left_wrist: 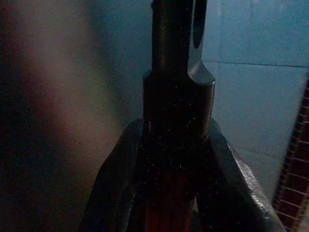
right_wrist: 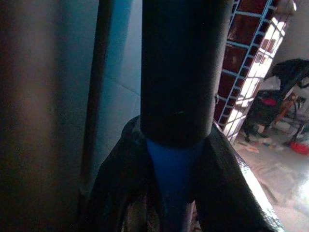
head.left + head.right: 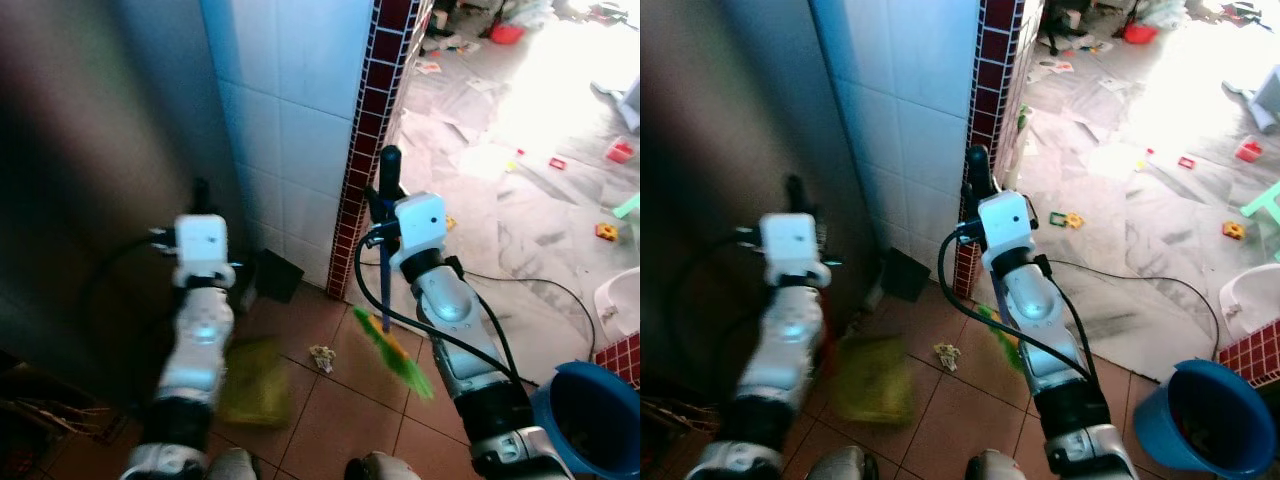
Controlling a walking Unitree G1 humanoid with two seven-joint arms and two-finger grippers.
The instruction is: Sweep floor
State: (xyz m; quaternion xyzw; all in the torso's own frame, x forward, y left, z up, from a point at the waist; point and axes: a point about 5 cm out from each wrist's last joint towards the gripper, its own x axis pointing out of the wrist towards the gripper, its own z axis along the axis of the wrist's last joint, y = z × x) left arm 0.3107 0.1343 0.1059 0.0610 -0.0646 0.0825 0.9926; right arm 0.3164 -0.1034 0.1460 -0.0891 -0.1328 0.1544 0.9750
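Note:
My right gripper (image 3: 386,205) is shut on the broom's black-capped blue handle (image 2: 179,87), held upright in front of the wall corner. The green and yellow bristles (image 3: 396,357) hang low over the brown floor tiles. My left gripper (image 3: 199,208) is shut on a black and red handle (image 1: 175,96); a blurred yellow-green dustpan (image 3: 254,385) hangs below it near the floor. A small crumpled scrap of litter (image 3: 322,357) lies on the tiles between the dustpan and the bristles.
A white tiled wall (image 3: 290,120) with a dark red tile column (image 3: 368,140) stands straight ahead, a dark panel (image 3: 90,160) to the left. A black object (image 3: 277,275) leans at the wall's foot. A blue bucket (image 3: 592,418) is at the right; a cable (image 3: 545,287) and toys (image 3: 606,232) lie beyond.

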